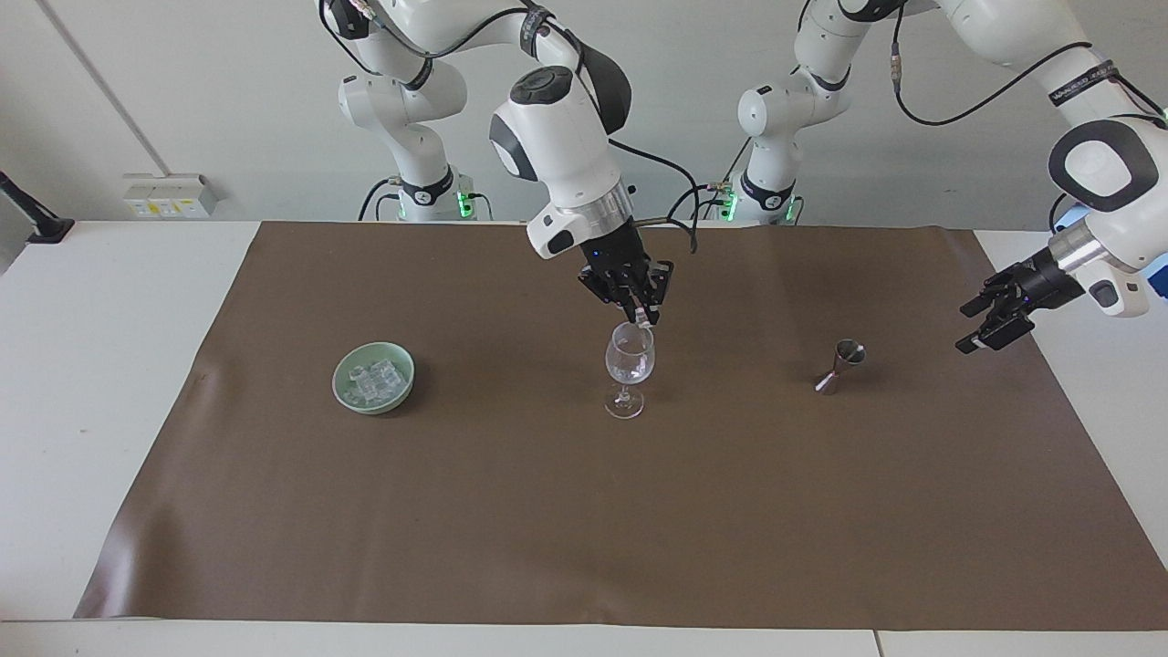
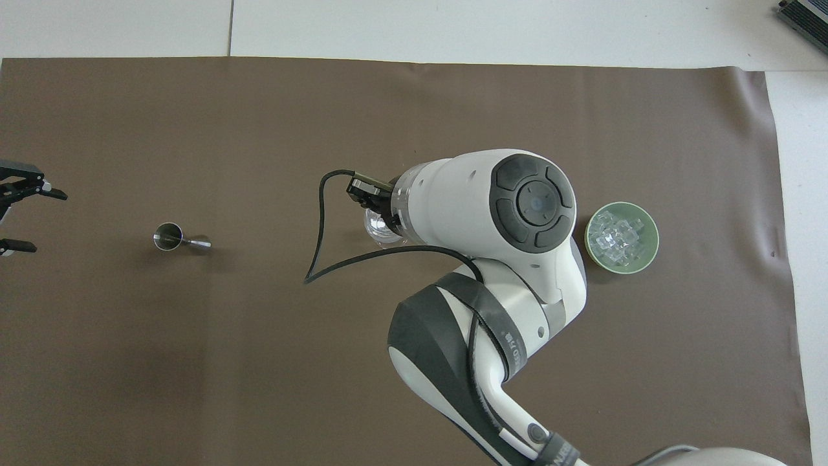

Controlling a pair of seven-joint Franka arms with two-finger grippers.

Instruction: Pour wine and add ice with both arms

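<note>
arms point(image 1: 566, 137): 2, white | rings: silver | cables: black (looped)
</note>
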